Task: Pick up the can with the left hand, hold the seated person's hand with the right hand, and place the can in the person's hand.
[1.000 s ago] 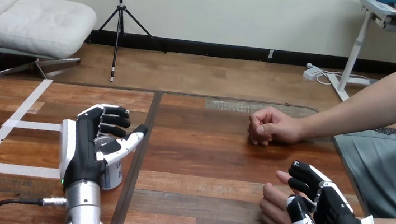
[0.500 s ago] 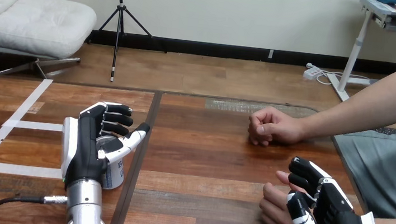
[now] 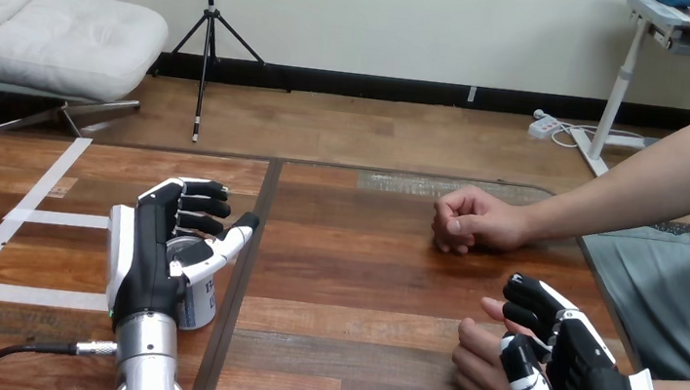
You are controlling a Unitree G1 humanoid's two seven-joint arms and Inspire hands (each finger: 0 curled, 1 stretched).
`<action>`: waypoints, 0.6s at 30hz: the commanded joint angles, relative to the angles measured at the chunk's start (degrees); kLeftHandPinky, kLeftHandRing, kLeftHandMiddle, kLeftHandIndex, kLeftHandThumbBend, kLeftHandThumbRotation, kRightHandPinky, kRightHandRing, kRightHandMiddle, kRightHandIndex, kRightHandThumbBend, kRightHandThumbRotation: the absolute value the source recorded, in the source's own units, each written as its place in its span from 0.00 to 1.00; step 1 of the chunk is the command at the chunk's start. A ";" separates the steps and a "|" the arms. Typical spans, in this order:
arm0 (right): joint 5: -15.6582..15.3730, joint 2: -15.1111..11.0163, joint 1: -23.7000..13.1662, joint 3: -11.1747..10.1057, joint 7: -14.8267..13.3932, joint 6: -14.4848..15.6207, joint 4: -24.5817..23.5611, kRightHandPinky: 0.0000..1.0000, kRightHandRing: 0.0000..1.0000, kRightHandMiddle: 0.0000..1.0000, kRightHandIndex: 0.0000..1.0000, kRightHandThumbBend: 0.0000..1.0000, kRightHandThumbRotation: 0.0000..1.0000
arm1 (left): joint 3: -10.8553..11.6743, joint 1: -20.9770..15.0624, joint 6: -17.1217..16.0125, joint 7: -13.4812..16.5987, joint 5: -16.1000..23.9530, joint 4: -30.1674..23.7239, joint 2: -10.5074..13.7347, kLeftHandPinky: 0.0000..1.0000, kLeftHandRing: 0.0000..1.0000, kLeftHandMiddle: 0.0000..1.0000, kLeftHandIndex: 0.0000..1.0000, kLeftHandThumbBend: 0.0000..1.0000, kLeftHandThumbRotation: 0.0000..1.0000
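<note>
A silver can [image 3: 193,303] with a shiny top stands upright on the table at the lower left. My left hand [image 3: 158,247] is wrapped round it, fingers curled over the far side and thumb on the right of it. At the lower right my right hand [image 3: 561,372] is held over the person's near hand [image 3: 478,367], its fingers and thumb in the air above that hand. The person's far hand [image 3: 472,220] rests as a loose fist on the table further back.
White tape lines [image 3: 30,215] cross the table's left part. A dark seam [image 3: 248,261] runs down the table between the two halves. The table's right edge [image 3: 596,283] lies close beside my right hand.
My left hand kept its place and its hold on the can. My right hand and the person's hands stay as they were.
</note>
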 commanded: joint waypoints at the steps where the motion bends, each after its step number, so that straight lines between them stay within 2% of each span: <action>1: 0.43 -0.43 -2.61 -0.44 -0.20 -1.21 -0.87 0.76 0.82 0.83 0.81 0.58 0.67 | 0.30 -0.77 -1.11 -0.38 0.00 -3.41 -0.15 0.46 0.54 0.58 0.57 0.61 0.00; 10: 1.21 -0.61 -2.65 -0.46 0.27 -0.93 -0.95 0.76 0.83 0.84 0.81 0.57 0.66 | 0.49 1.14 -2.51 -0.54 -0.22 -4.64 0.05 0.54 0.62 0.65 0.64 0.66 0.00; 18: 0.72 -0.87 -3.00 -0.62 0.17 -1.30 -0.53 0.76 0.83 0.84 0.81 0.57 0.66 | 0.96 3.43 -0.68 -2.41 -1.38 -7.92 0.11 0.65 0.70 0.73 0.71 0.72 0.00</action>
